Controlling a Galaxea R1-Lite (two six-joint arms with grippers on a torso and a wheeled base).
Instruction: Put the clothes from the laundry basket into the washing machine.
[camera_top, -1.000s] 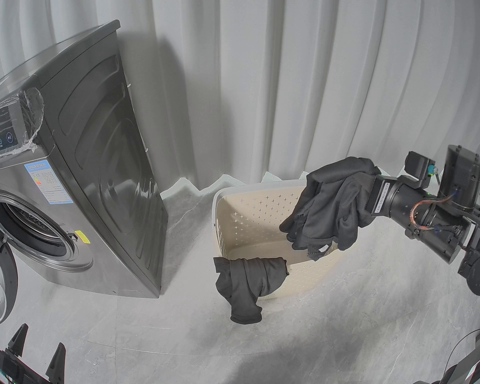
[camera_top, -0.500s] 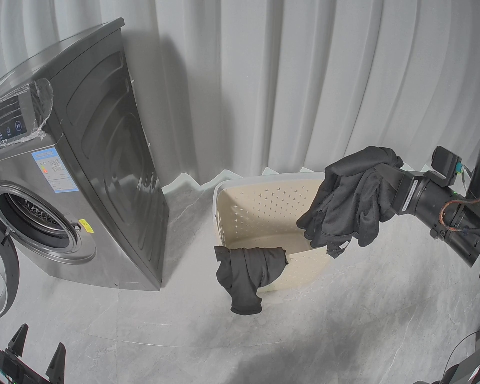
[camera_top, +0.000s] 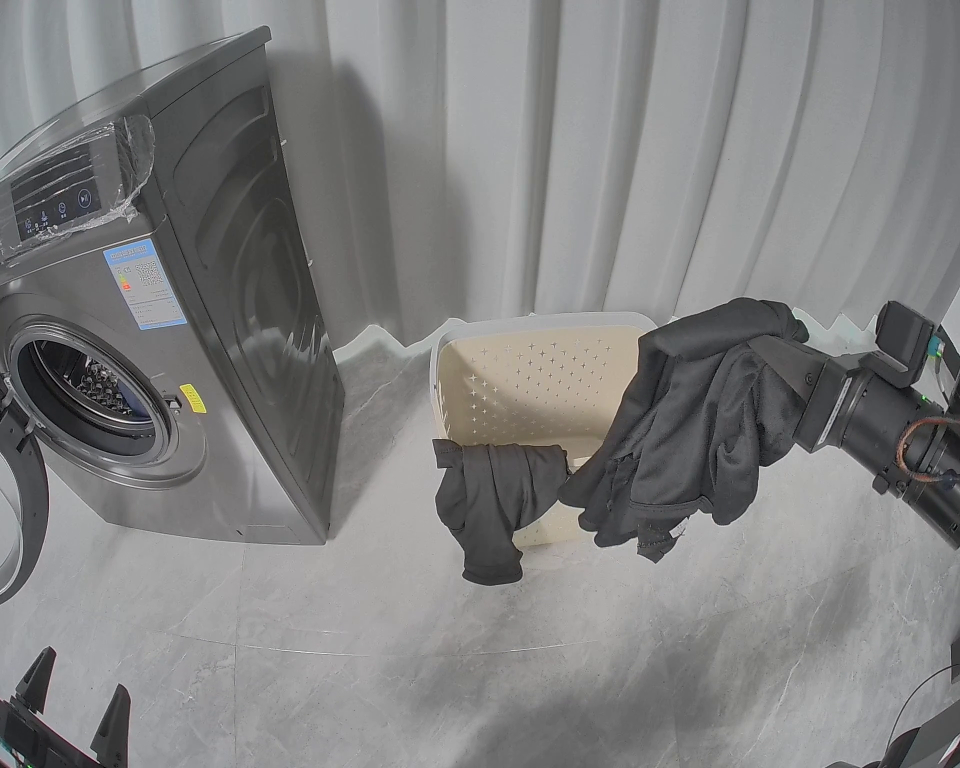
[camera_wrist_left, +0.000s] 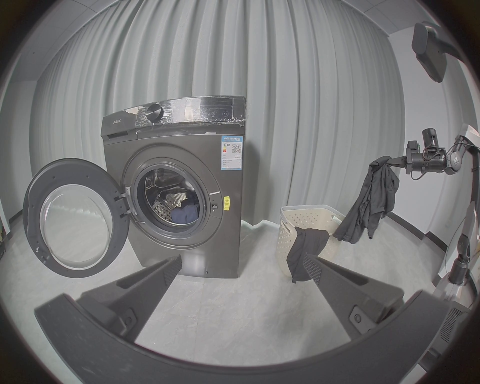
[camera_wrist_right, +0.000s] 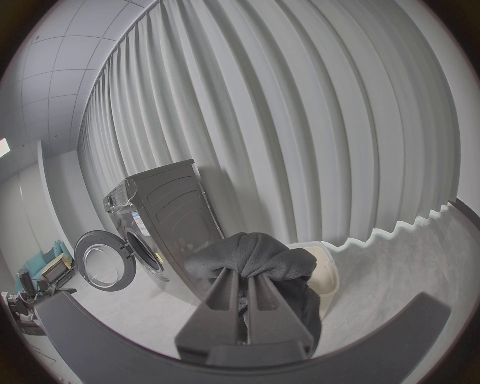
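A grey washing machine (camera_top: 150, 300) stands at the left with its round door (camera_wrist_left: 75, 220) swung open; some clothes lie in the drum (camera_wrist_left: 177, 207). The cream laundry basket (camera_top: 530, 370) sits on the floor to its right. One dark garment (camera_top: 490, 500) is draped over the basket's front rim. My right gripper (camera_wrist_right: 243, 275) is shut on another dark garment (camera_top: 700, 420), held in the air above the basket's right side and hanging down past it. My left gripper (camera_wrist_left: 240, 265) is open and holds nothing, low at the near left (camera_top: 75, 690).
White curtains (camera_top: 600, 150) run behind the machine and basket. The pale marble-look floor (camera_top: 500, 650) lies bare between the basket, the machine and me. The open door juts out from the machine's left side.
The head view has shifted, so the washing machine's front shows more. My right gripper has carried the dark garment a little to the right and the cloth now hangs lower beside the basket.
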